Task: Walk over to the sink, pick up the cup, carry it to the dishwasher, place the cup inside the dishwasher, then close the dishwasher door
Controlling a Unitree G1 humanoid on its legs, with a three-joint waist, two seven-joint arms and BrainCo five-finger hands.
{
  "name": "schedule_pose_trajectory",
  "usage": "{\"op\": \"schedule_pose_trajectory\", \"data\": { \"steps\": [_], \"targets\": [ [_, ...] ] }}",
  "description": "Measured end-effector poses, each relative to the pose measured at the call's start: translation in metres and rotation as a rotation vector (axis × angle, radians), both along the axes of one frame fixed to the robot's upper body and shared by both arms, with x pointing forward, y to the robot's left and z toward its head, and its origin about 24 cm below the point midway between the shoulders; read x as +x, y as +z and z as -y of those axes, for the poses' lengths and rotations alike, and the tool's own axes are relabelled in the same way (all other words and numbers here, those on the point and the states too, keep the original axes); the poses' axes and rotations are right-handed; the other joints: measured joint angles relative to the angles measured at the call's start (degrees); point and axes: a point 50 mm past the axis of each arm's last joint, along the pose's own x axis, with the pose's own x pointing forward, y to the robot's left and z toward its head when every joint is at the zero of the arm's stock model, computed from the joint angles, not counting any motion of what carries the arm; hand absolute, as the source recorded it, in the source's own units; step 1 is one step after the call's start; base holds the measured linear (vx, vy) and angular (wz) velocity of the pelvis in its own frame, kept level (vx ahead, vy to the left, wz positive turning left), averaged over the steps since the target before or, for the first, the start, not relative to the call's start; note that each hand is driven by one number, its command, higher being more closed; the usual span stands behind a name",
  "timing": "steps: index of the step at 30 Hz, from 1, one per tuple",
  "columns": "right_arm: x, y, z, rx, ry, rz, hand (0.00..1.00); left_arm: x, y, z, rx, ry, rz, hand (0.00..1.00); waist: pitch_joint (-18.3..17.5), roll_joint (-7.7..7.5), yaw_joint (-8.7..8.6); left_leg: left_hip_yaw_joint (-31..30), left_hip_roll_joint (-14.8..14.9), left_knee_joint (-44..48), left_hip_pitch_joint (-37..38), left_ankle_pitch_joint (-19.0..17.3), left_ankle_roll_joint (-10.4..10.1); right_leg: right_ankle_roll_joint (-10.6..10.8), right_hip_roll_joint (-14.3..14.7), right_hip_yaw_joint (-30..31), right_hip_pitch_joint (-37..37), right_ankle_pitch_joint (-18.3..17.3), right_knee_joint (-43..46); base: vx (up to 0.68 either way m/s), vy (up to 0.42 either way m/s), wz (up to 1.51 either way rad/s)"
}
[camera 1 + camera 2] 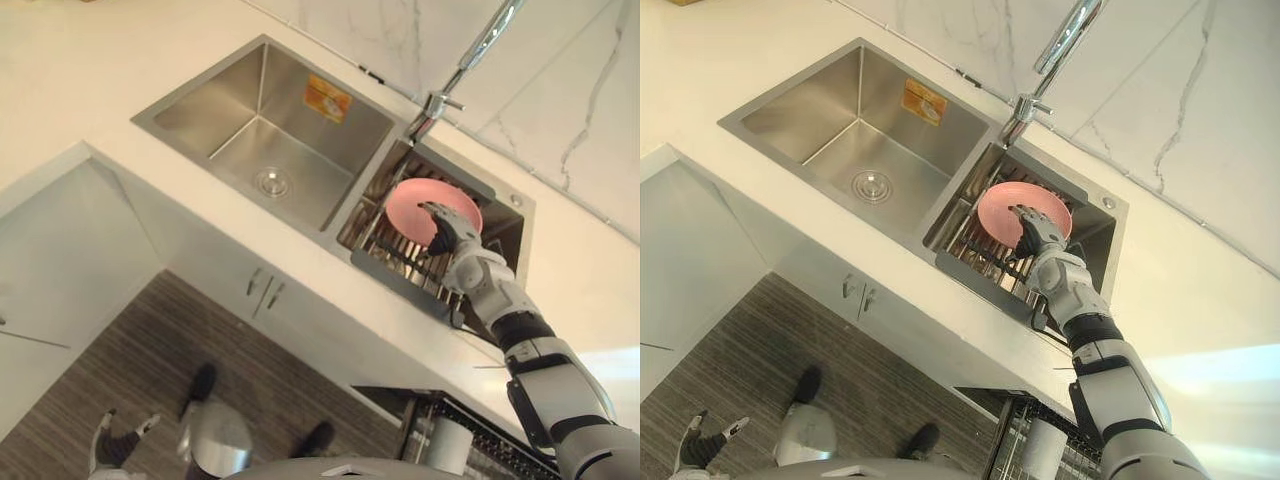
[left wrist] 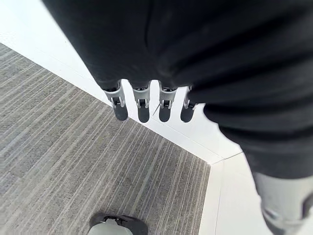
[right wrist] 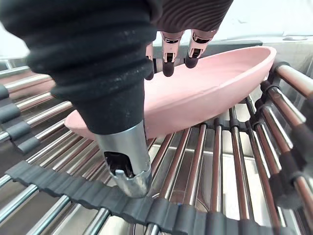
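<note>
Overhead, eye views: right hand [image 1: 447, 228] reaches into the right basin of the sink [image 1: 240, 110], set in the white bench [image 1: 560, 260], onto a shallow pink dish [image 1: 405, 210] leaning in the wire rack [image 1: 400, 266].
Left wrist view: left hand [image 2: 142, 111] hangs over the floor [image 2: 58, 161], fingers relaxed, holding nothing.
Right wrist view: fingers straight at the dish's rim, thumb apart from it; not yet clenched.
Progress: walk to the sink looks done; lift, carry, loading and door closing are all left.
</note>
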Motion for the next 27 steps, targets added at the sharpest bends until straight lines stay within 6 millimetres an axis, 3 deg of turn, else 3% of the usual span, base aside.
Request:
{"op": "schedule_pose_trajectory", "data": {
  "steps": [8, 9, 17, 27],
  "targets": [
    [-0.002, -0.008, 0.005, 0.001, -0.015, -0.069, 0.00, 0.001, 0.001, -0.002, 0.003, -0.007, 0.004, 0.00, 0.14, -0.37, 0.33, 0.00, 0.00, 0.01, 0.03, 0.02, -0.01, 0.36, 0.02, 0.01, 0.01, 0.32, 0.07, 0.00, 0.000, 0.00],
    [-0.002, -0.008, 0.005, 0.000, -0.014, -0.069, 1.00, 0.002, 0.002, -0.002, 0.005, -0.008, 0.005, 0.00, 0.18, -0.46, 0.33, 0.00, 0.01, 0.01, 0.05, 0.01, -0.01, 0.37, 0.02, 0.01, 0.01, 0.33, 0.11, 0.00, 0.000, 0.00],
    [-0.001, -0.001, 0.009, -0.098, -0.040, 0.003, 1.00, 0.002, 0.003, -0.005, 0.014, -0.011, 0.005, 0.00, 0.49, -1.14, 0.88, 0.23, 0.13, 0.00, 0.41, -0.09, -0.04, 0.23, 0.05, 0.33, 0.08, 0.24, 0.32, 0.00, 0.000, -0.01],
    [-0.003, 0.012, 0.011, -0.273, -0.106, 0.224, 1.00, 0.002, 0.003, -0.005, 0.020, -0.006, 0.008, 0.00, 0.50, -1.12, 0.98, 1.30, 0.36, 0.00, 0.84, -0.13, -0.06, -0.14, 0.15, 1.61, -0.31, -0.08, 0.34, -0.01, 0.000, -0.05]
  ]
}}
